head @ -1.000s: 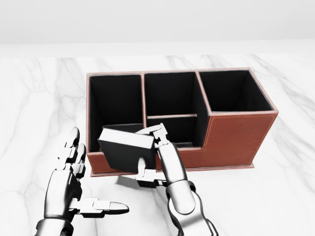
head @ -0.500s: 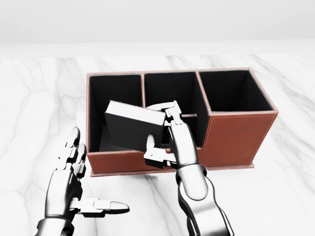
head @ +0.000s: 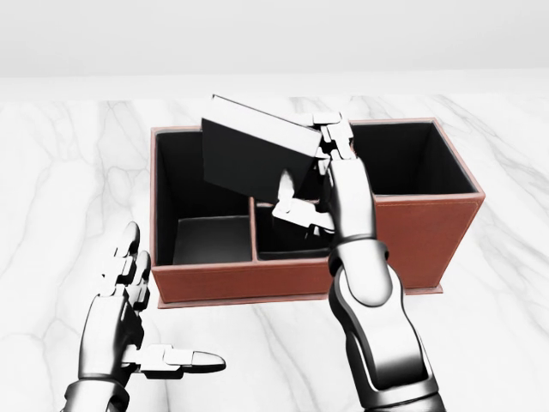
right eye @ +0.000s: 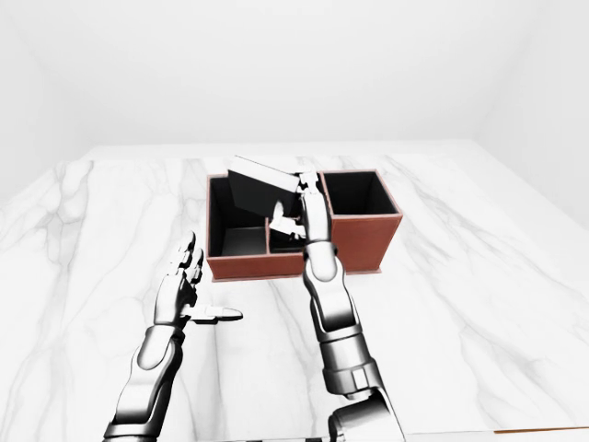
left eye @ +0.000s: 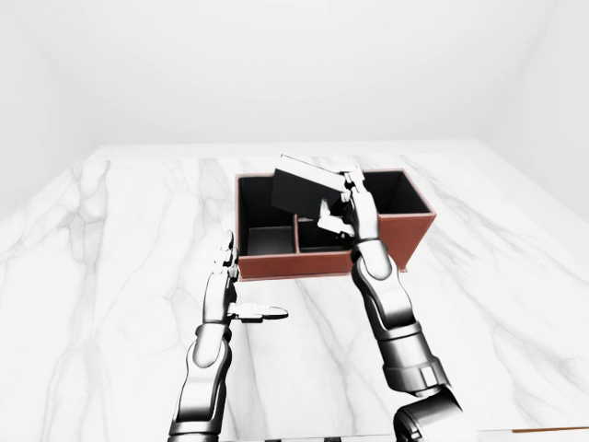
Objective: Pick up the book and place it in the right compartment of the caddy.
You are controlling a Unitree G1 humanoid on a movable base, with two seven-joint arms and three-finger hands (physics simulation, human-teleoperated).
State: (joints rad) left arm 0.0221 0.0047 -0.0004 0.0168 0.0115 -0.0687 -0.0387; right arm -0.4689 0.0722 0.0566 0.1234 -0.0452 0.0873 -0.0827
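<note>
Above the caddy's middle section, near the tabletop's far edge in head view, my right hand grips the book, fingers closed round its right end. Book is tilted, airborne, touching nothing else.

Change vs. a sec ago: book was low at the caddy's near wall, bottom-left; I've since raised it and carried it up and rightward, clear over the rim. Meaning: pick-up done, transport under way, placement not yet done. Book hangs over left/mid cells, so more rightward travel is needed, by my judgement.

Room: right compartment looks empty, tall-walled, opening unobstructed. Divider btwn mid and right cells is the edge to clear; book needs levelling or standing upright to fit.

My left hand hovers w/ fingers spread, holding nothing, just in front of the caddy's near-left corner, close to it.
</note>
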